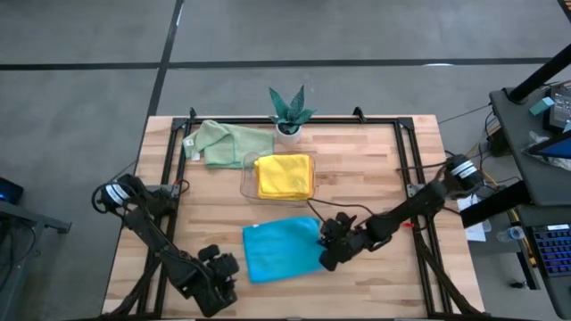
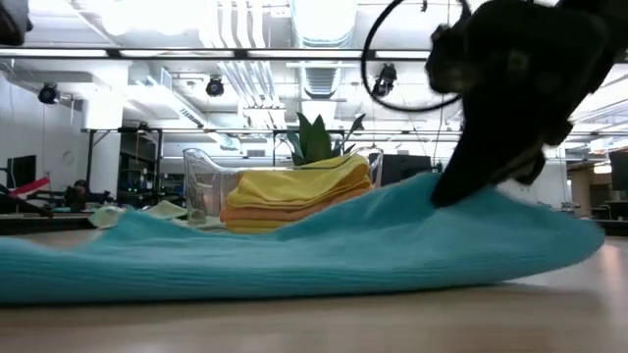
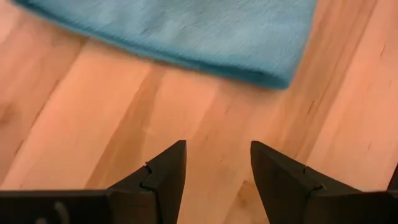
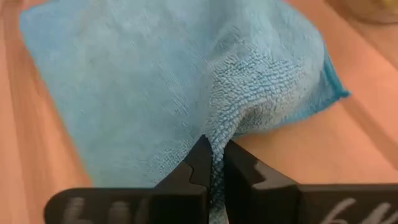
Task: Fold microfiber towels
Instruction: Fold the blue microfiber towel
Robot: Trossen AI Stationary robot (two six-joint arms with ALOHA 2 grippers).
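A teal-blue towel (image 1: 278,250) lies on the table's near middle. My right gripper (image 1: 325,248) is shut on its right edge, which is raised; this also shows in the low view (image 2: 471,191). My left gripper (image 1: 219,275) is open and empty, low over bare wood just off the towel's near left corner (image 3: 273,74). Folded yellow towels (image 1: 285,176) are stacked in the clear tray (image 1: 247,178), with an orange one under them (image 2: 285,212). A pale green towel (image 1: 225,141) lies crumpled at the far left. My right gripper pinches the teal towel's right edge (image 4: 219,140) between its two fingers, coming in low from the table's right side. The cloth is drawn up into a ridge at the fingers (image 4: 200,163). The rest of the towel (image 4: 112,87) lies on the table. One layer or several, I cannot tell.
A small potted plant (image 1: 290,114) stands at the far edge behind the tray. A dark metal frame (image 1: 172,169) runs along the table's left, right and far sides. Bare wood lies to the left and right of the teal towel.
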